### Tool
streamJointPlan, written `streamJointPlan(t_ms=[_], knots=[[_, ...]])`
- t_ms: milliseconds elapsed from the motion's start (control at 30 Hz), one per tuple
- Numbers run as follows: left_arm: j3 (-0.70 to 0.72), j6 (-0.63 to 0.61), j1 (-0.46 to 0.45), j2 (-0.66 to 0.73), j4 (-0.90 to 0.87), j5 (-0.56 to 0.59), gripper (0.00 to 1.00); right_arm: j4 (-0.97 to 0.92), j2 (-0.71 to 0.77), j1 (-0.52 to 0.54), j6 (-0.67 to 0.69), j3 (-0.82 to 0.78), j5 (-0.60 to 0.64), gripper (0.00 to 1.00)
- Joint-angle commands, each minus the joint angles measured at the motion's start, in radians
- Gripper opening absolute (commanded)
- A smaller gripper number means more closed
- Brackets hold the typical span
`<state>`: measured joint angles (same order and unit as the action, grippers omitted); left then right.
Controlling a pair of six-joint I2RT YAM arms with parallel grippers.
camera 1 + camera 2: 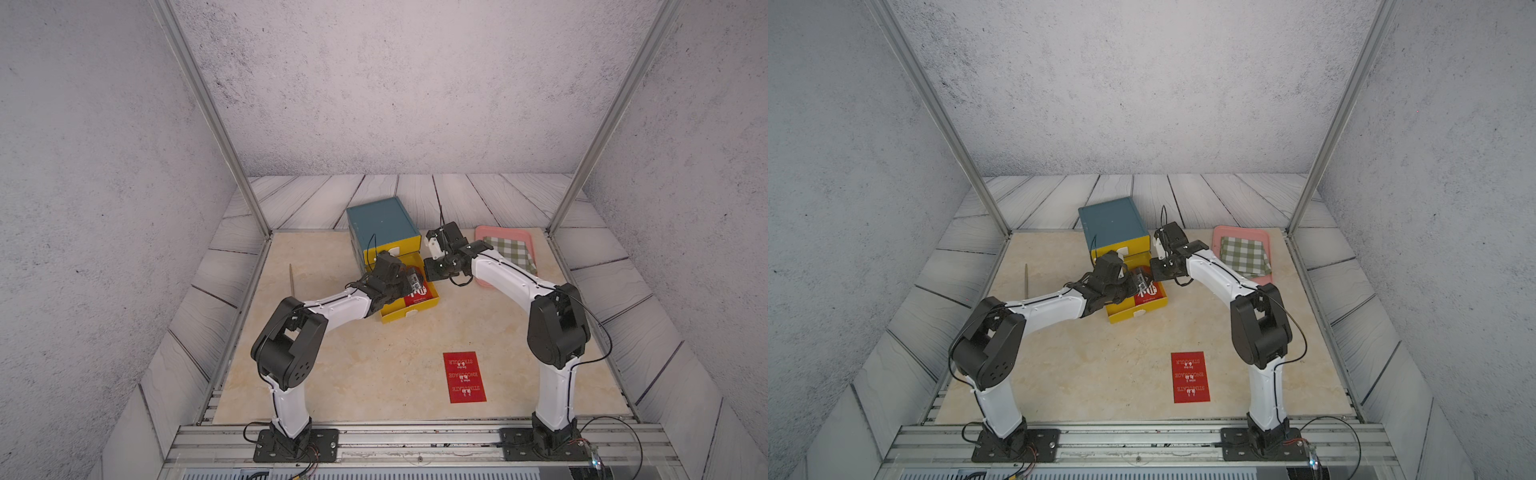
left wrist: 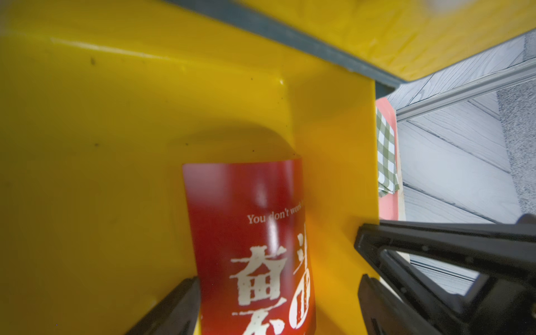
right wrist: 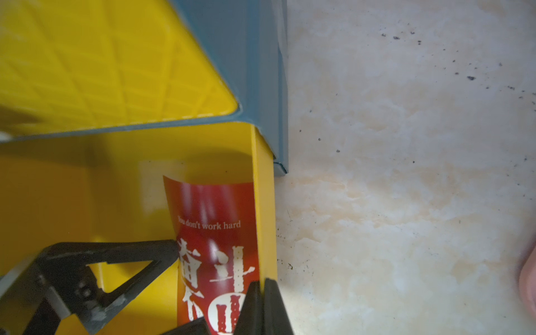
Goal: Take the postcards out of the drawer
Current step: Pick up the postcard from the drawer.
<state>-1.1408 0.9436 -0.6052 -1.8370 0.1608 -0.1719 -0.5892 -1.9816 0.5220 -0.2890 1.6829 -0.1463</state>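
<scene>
Beige marble tabletop, grey textured walls; left claw apart over postcard in drawer; right claw together.

Both top views: mounted high over the 6 o'clock edge, tilted down toward 12, far enough back to take in the whole counter. A near-identical pair.

Left wrist view: very close, inside the yellow drawer. It faces roughly 2 o'clock, past the red postcard to the checked cloth.

Right wrist view: equally close, looking down over the drawer's 3 o'clock wall. It shares that postcard.
</scene>
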Motion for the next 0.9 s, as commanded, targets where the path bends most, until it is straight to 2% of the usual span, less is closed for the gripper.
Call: streamJointPlan(t_ms=[0,867], knots=[[0.032,-0.008,0.013,-0.045,0.045,-0.045,0.92,0.013,0.008,0.011,-0.027,-0.002,-0.059,0.0],[0.113,-0.052,0.07,-0.018,0.273,-0.143,0.91,0.002,0.011,0.012,-0.01,-0.014,-0.058,0.0]])
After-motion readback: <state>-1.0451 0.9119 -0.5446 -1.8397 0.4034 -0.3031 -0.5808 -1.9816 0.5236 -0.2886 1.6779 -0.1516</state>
